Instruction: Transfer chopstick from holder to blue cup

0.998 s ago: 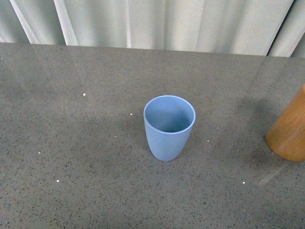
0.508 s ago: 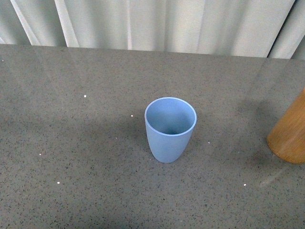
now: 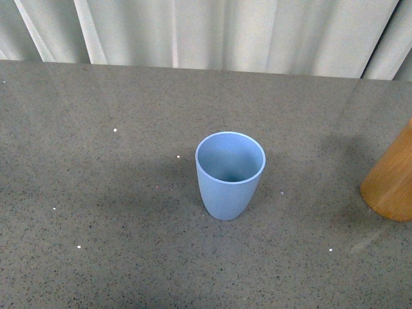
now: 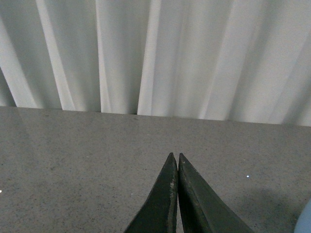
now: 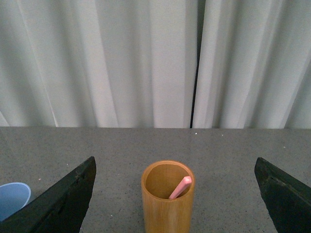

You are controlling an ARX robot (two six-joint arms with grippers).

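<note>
The blue cup (image 3: pixel 230 174) stands upright and empty in the middle of the grey table in the front view; its rim also shows in the right wrist view (image 5: pixel 12 196). The tan wooden holder (image 3: pixel 391 183) stands at the right edge of the front view. In the right wrist view the holder (image 5: pixel 167 206) stands between my wide-open fingers, with a pink chopstick end (image 5: pixel 181 187) leaning inside its rim. My right gripper (image 5: pixel 175 194) is open and empty. My left gripper (image 4: pixel 175 158) is shut and empty above bare table. Neither arm shows in the front view.
The grey speckled table (image 3: pixel 96 193) runs back to a pale pleated curtain (image 3: pixel 212 32). A sliver of the blue cup shows at the corner of the left wrist view (image 4: pixel 306 223).
The front view has shifted slightly; the cup and holder sit a few pixels lower and to the right than about two seconds ago. Nothing on the table has moved.
</note>
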